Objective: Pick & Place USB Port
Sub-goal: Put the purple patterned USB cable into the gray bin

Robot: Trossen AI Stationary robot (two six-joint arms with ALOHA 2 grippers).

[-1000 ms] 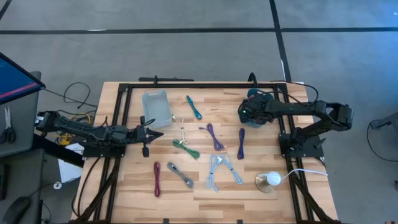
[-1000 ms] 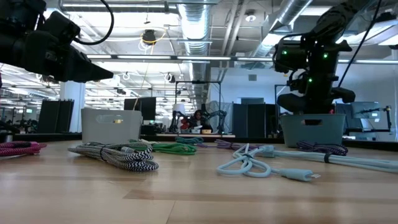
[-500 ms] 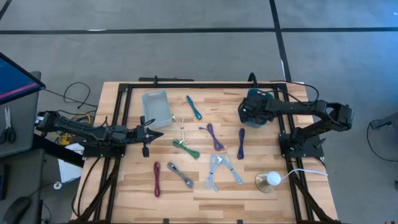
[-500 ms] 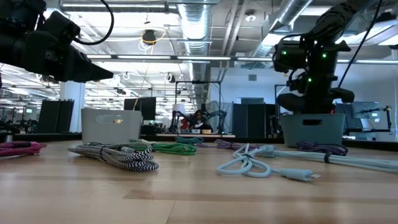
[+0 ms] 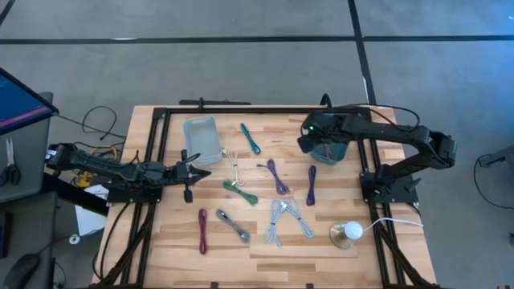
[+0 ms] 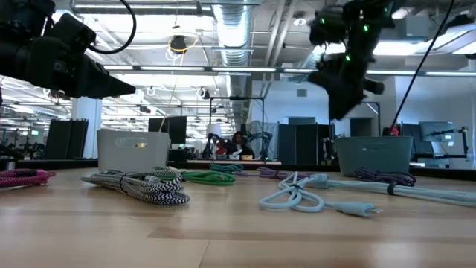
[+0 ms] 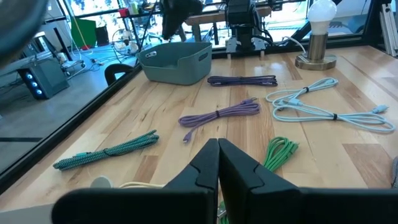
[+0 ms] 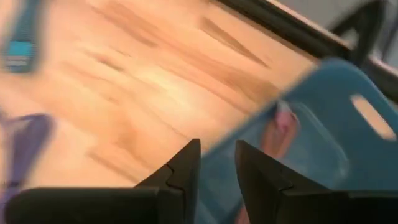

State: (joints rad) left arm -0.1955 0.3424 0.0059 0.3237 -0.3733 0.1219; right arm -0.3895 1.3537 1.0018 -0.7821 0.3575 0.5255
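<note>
Several coiled USB cables lie on the wooden table: teal (image 5: 250,138), cream (image 5: 234,167), green (image 5: 241,193), purple (image 5: 277,177), dark purple (image 5: 312,185), light blue (image 5: 285,218), magenta (image 5: 202,230) and a black-and-white one (image 5: 233,226). My right gripper (image 5: 305,144) hangs open and empty above the left rim of the teal bin (image 5: 333,152). In the right wrist view a pink cable (image 8: 280,127) lies inside that bin (image 8: 323,143). My left gripper (image 5: 201,172) waits shut at the table's left, level, touching nothing.
A pale grey bin (image 5: 202,138) stands at the far left of the table. A lamp with a white bulb (image 5: 349,233) sits near the front right. Black frame rails run along the table's left and right sides.
My right gripper has risen out of the teal bin, gone a little toward the table's left edge and rolled about its own axis. The bin and the cables on the table stay where they were.
</note>
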